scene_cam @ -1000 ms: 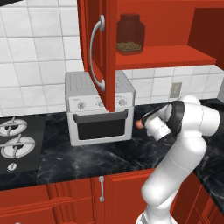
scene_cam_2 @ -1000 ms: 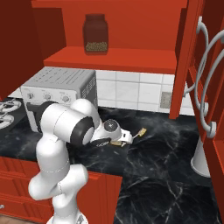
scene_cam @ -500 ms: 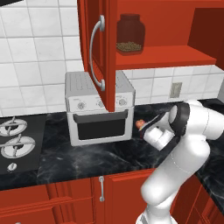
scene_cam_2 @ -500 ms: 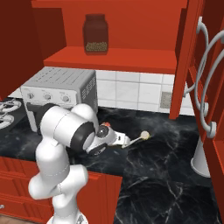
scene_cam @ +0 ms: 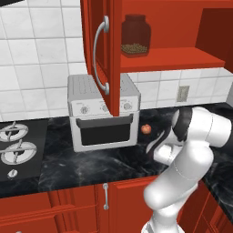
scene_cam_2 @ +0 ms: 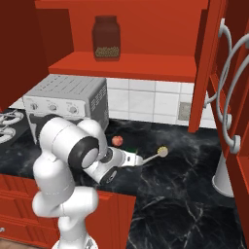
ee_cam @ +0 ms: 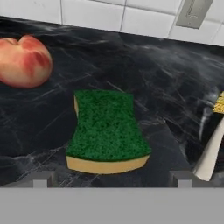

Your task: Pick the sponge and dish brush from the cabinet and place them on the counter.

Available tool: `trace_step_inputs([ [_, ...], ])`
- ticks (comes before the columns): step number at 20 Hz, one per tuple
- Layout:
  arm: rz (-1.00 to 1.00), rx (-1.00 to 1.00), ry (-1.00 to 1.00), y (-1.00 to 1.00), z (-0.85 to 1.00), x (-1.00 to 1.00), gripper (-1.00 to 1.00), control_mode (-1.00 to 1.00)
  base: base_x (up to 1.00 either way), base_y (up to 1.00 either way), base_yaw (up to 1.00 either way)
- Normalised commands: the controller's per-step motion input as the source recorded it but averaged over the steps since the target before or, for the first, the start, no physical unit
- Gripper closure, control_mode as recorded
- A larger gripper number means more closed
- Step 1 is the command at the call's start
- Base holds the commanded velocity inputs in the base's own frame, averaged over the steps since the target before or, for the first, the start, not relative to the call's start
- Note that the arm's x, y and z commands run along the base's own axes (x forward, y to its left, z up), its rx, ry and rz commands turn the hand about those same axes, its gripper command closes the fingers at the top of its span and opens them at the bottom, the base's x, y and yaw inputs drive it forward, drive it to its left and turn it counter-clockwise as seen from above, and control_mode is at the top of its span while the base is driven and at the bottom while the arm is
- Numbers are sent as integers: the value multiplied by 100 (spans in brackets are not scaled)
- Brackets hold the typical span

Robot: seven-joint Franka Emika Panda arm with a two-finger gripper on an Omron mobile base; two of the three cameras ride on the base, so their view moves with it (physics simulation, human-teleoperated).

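While you check the scene, note the cabinet (scene_cam_2: 146,68) high above the claw, doors swung open, a brown jar (scene_cam_2: 106,38) on its red shelf. Below the claw lies the black marble counter (scene_cam_2: 185,189). To the claw's left stands the silver toaster oven (scene_cam: 102,113). The claw (ee_cam: 109,183) hangs low over the counter with its jaws spread wide, holding nothing. Directly ahead of the fingertips lies the sponge (ee_cam: 106,131), green side up, flat on the counter. Ahead and left sits a peach (ee_cam: 24,61). At the right, the dish brush (scene_cam_2: 151,156) lies on the counter, just beside the claw.
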Motion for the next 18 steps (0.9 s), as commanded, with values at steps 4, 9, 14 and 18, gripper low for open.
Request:
trace_step_inputs([
  [4, -6, 0, 0, 0, 47, 0, -100, -100, 0, 0, 0],
  [9, -2, 0, 0, 0, 48, 1, -100, -100, 0, 0, 0],
  [14, -1, 0, 0, -2, 40, -2, -100, -100, 0, 0, 0],
  [18, -2, 0, 0, 0, 37, -5, -100, -100, 0, 0, 0],
])
